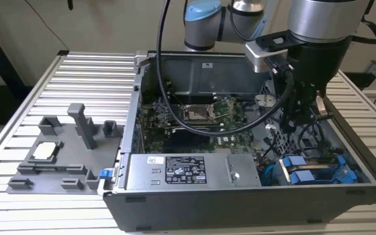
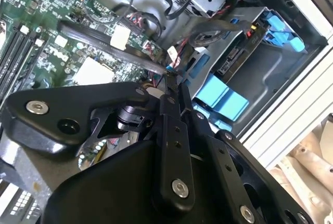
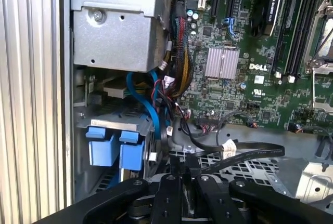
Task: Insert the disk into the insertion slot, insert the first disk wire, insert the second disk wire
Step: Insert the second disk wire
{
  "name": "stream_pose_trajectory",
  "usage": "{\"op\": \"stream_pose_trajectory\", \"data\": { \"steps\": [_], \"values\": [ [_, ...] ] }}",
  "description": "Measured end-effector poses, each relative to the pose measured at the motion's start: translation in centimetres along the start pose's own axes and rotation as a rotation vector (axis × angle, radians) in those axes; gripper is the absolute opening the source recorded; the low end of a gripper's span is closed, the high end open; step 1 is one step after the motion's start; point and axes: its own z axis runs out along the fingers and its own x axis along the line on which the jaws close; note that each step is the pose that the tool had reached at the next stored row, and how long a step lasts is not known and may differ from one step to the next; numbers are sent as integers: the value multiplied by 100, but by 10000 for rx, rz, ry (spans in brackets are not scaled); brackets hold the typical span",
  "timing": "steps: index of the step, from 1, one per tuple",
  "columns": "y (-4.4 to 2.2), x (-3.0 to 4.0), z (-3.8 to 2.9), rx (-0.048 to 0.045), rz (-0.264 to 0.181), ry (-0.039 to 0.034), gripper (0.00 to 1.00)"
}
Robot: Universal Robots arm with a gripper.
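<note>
My gripper (image 1: 300, 122) reaches down into the open computer case, at the exterior view's right. In both wrist views its fingers (image 3: 174, 193) stand shut on the end of a flat black disk wire (image 3: 244, 155), which runs from the fingertips (image 2: 171, 76) across the green board as a dark band (image 2: 104, 39). The disk's bright blue carrier (image 1: 302, 172) sits in the insertion slot (image 1: 325, 185) in the case's front corner, a little in front of the gripper. Its blue tabs (image 2: 223, 96) (image 3: 112, 148) show, and a strip of the disk (image 2: 234, 60) lies between them.
A grey labelled power-supply box (image 1: 188, 170) fills the case front beside the slot. The motherboard (image 1: 198, 120) lies behind it, crossed by the arm's thick black cable (image 1: 175, 110). Loose coloured wires (image 3: 166, 94) hang near the slot. A grey fixture (image 1: 57, 152) stands on the slatted table.
</note>
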Motion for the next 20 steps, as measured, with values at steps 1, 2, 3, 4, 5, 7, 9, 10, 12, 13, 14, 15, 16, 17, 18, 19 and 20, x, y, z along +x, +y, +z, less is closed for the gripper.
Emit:
{"op": "stream_pose_trajectory", "data": {
  "steps": [1,2,3,4,5,7,9,10,12,13,14,15,16,17,18,19,20],
  "values": [
    [-8,20,2,-20,-1,-2,16],
    [-16,39,5,-39,-1,-4,16],
    [-24,57,8,-58,-2,-6,16],
    [-32,76,10,-77,-3,-8,16],
    [-36,86,11,-86,-3,-9,16],
    [-36,86,11,-86,-2,-8,16],
    [-37,87,11,-87,-2,-7,16],
    [-37,87,11,-86,-3,-6,16],
    [-37,87,11,-86,-4,-6,16],
    [-38,87,11,-89,-3,-7,16],
    [-45,90,12,-102,-7,-7,16],
    [-61,97,16,-143,-7,-12,16],
    [-84,108,21,-209,-8,-20,16],
    [-108,120,25,-269,-12,-25,16],
    [-129,133,29,-331,-14,-33,16],
    [-149,147,34,-397,-17,-39,16],
    [-172,163,39,-466,-20,-48,16]
  ]
}}
